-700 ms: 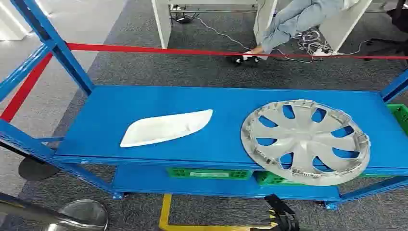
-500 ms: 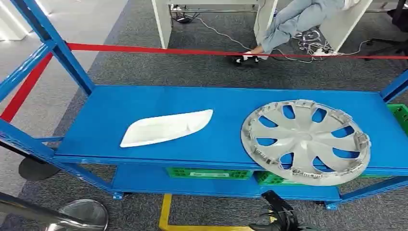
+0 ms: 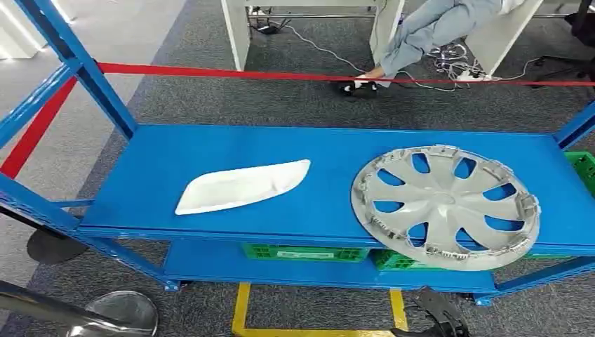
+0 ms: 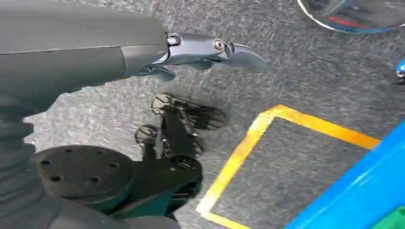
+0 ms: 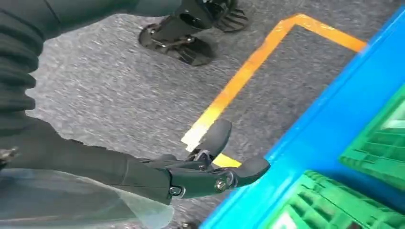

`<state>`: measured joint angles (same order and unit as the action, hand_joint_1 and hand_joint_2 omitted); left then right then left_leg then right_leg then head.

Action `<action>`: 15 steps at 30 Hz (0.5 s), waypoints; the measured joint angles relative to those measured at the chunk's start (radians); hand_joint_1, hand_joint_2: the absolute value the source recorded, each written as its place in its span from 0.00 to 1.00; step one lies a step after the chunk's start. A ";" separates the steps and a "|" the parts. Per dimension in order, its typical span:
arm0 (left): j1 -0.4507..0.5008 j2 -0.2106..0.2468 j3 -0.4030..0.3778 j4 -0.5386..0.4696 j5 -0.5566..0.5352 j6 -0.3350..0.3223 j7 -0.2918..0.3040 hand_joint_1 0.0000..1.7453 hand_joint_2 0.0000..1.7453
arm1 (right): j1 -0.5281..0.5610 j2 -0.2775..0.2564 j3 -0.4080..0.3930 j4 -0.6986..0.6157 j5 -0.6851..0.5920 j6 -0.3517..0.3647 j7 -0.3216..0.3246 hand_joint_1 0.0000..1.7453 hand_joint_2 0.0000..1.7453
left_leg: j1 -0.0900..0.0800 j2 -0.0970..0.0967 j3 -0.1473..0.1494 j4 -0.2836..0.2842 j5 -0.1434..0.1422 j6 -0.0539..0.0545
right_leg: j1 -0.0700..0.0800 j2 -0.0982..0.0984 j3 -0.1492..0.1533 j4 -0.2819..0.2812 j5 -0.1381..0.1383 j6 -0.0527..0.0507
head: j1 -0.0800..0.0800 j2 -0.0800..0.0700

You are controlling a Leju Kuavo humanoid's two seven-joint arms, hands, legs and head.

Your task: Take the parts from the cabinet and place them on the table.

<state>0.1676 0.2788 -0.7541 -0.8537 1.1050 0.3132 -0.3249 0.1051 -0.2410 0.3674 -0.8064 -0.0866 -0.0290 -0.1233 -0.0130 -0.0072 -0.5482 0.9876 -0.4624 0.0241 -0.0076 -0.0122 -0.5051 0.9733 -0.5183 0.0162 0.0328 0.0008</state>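
A blue metal shelf rack (image 3: 330, 184) stands on grey carpet (image 3: 210, 98). Its upper shelf carries two parts, well apart: one white moulded plastic cover (image 3: 242, 186) lying flat toward the left, and one silver wheel hubcap (image 3: 445, 206) toward the right, its near rim reaching past the shelf's front edge. On the lower shelf (image 3: 210, 263) sit green plastic crates: one under the middle (image 3: 305, 252) with a pale label on its front whose writing is too small to read, a second (image 3: 396, 261) just beside it under the hubcap, and a third (image 3: 582, 165) showing at the rack's right end. What the crates hold cannot be told.

The right hand (image 5: 205, 171) hangs low in front of the rack, close to the lower shelf's edge and a green crate (image 5: 334, 200); its fingers (image 5: 250, 168) are stretched out and apart, released, grasping nothing. In the head view it shows as a dark shape (image 3: 438, 316) at the bottom edge. The left hand (image 4: 205, 50) hangs over the carpet, its fingers (image 4: 243, 55) likewise extended and loose, holding nothing.

Yellow tape (image 3: 242, 309) marks the floor before the rack. One red barrier strip (image 3: 281, 74) runs behind it, and beyond that a seated person's legs (image 3: 421, 31) show beside a white desk (image 3: 238, 28) and loose cables (image 3: 449, 63).
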 joint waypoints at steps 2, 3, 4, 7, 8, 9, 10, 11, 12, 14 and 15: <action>0.003 0.009 -0.018 -0.018 0.039 0.011 -0.027 0.00 1.00 | 0.000 -0.015 0.009 0.019 -0.016 0.005 -0.051 0.00 1.00 | 0.000 0.000 0.000 0.000 0.000 0.000 | 0.000 0.000 0.000 0.000 0.000 0.000 | -0.001 0.000; 0.006 0.013 -0.025 -0.026 0.055 0.016 -0.040 0.00 1.00 | 0.000 -0.021 0.013 0.027 -0.023 0.008 -0.072 0.00 1.00 | 0.000 0.000 0.000 0.000 0.000 0.000 | 0.000 0.000 0.000 0.000 0.000 0.000 | 0.000 0.000; 0.007 0.018 -0.031 -0.035 0.071 0.020 -0.053 0.00 1.00 | -0.001 -0.028 0.015 0.035 -0.030 0.013 -0.093 0.00 1.00 | 0.000 0.000 0.000 0.000 0.000 0.000 | 0.000 0.000 0.001 0.000 0.000 0.000 | -0.001 0.000; 0.015 0.030 -0.041 -0.062 0.116 0.035 -0.095 0.00 1.00 | -0.002 -0.047 0.023 0.056 -0.053 0.023 -0.151 0.00 1.00 | 0.000 0.000 0.000 0.000 0.000 0.000 | 0.000 0.000 0.000 0.000 0.000 0.000 | 0.000 0.000; 0.019 0.034 -0.044 -0.074 0.137 0.041 -0.116 0.00 1.00 | -0.001 -0.057 0.025 0.061 -0.064 0.027 -0.177 0.00 1.00 | 0.000 0.000 0.000 0.000 0.000 0.000 | 0.000 0.000 0.000 0.000 0.000 0.000 | 0.000 0.000; 0.021 0.036 -0.044 -0.083 0.155 0.046 -0.136 0.00 1.00 | 0.000 -0.066 0.026 0.064 -0.075 0.032 -0.201 0.00 1.00 | 0.000 0.000 0.000 0.000 0.000 0.000 | 0.000 0.000 0.000 0.000 0.000 0.000 | 0.000 0.000; 0.024 0.041 -0.044 -0.094 0.175 0.052 -0.159 0.00 1.00 | 0.000 -0.078 0.026 0.066 -0.085 0.034 -0.225 0.00 1.00 | 0.000 0.000 -0.001 0.000 0.000 0.000 | 0.000 0.000 0.000 0.000 0.000 0.000 | 0.000 0.000; 0.028 0.043 -0.044 -0.103 0.192 0.056 -0.178 0.00 1.00 | 0.000 -0.087 0.024 0.068 -0.096 0.035 -0.253 0.00 1.00 | 0.000 0.000 -0.001 0.000 0.000 0.000 | 0.000 0.000 0.002 0.000 0.000 0.000 | 0.000 0.000; 0.032 0.047 -0.044 -0.113 0.204 0.061 -0.196 0.00 1.00 | 0.001 -0.091 0.018 0.069 -0.103 0.034 -0.276 0.00 1.00 | 0.000 0.000 -0.001 0.000 0.000 0.000 | 0.000 0.000 0.002 0.000 0.000 0.000 | 0.000 0.000; 0.042 0.054 -0.044 -0.138 0.226 0.076 -0.228 0.00 1.00 | 0.006 -0.094 -0.010 0.061 -0.108 0.019 -0.318 0.00 1.00 | 0.000 0.000 -0.001 0.000 0.000 0.000 | 0.000 0.000 0.004 0.000 0.000 0.000 | -0.001 0.000; 0.048 0.058 -0.044 -0.150 0.232 0.084 -0.236 0.00 1.00 | 0.009 -0.094 -0.025 0.053 -0.108 0.009 -0.331 0.00 1.00 | -0.001 0.000 -0.001 0.000 0.000 0.000 | 0.000 0.000 0.008 0.000 0.000 0.001 | 0.000 0.000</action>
<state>0.2156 0.3369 -0.7981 -1.0036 1.3374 0.3972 -0.5612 0.1138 -0.3349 0.3425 -0.7538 -0.1946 -0.0199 -0.4544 -0.0135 -0.0072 -0.5489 0.9879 -0.4625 0.0243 -0.0080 -0.0122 -0.4974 0.9733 -0.5179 0.0168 0.0324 0.0008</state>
